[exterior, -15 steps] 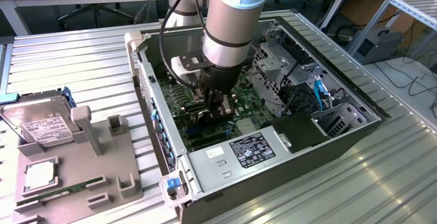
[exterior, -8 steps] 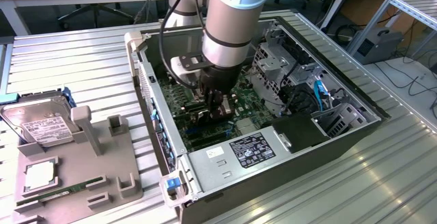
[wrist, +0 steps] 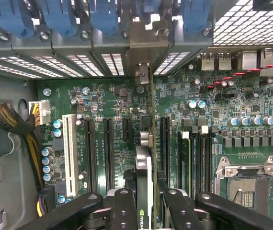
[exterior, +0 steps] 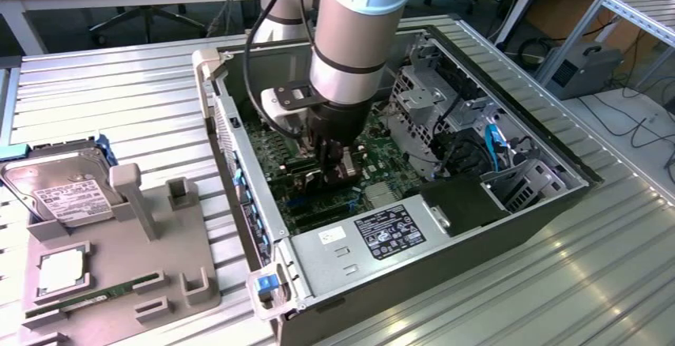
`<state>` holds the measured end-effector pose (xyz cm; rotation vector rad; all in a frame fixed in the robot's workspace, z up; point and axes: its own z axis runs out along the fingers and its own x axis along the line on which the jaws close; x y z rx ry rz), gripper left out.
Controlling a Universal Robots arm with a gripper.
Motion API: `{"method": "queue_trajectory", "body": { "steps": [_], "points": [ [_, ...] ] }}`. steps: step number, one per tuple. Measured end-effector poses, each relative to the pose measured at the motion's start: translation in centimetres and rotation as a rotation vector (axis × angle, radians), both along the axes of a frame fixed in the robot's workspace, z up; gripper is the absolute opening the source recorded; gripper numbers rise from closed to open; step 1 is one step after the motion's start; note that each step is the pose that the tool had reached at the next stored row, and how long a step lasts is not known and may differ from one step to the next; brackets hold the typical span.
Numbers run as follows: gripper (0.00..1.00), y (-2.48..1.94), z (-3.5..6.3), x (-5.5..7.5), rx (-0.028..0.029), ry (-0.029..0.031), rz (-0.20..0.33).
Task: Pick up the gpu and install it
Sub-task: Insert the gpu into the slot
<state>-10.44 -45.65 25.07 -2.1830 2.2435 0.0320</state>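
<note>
Exterior view: arm plunged into open computer case (exterior: 548, 174), gripper (exterior: 335, 168) low over motherboard (exterior: 300, 192); power supply (exterior: 385, 231) label present, unreadable; hard drive (exterior: 63, 196) and RAM stick (exterior: 90, 295) on grey holder (exterior: 158, 283) at the exterior view's left.

Wrist view: fingers (wrist: 122, 206) pinching gpu (wrist: 145, 177) edge-on, upright among expansion slots (wrist: 108, 148); logo partly visible on card; bracket end near rear slot covers (wrist: 103, 62); empty CPU socket (wrist: 249, 184) beside.
</note>
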Motion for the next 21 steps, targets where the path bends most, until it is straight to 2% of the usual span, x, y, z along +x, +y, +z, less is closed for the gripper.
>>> {"method": "queue_trajectory", "body": {
  "steps": [7,21],
  "points": [
    [0.27,0.0,0.03,-0.13,-0.0003,-0.0033,0.0],
    [0.27,0.0,-0.01,-0.24,-0.0002,-0.0035,0.0]
  ]
}}
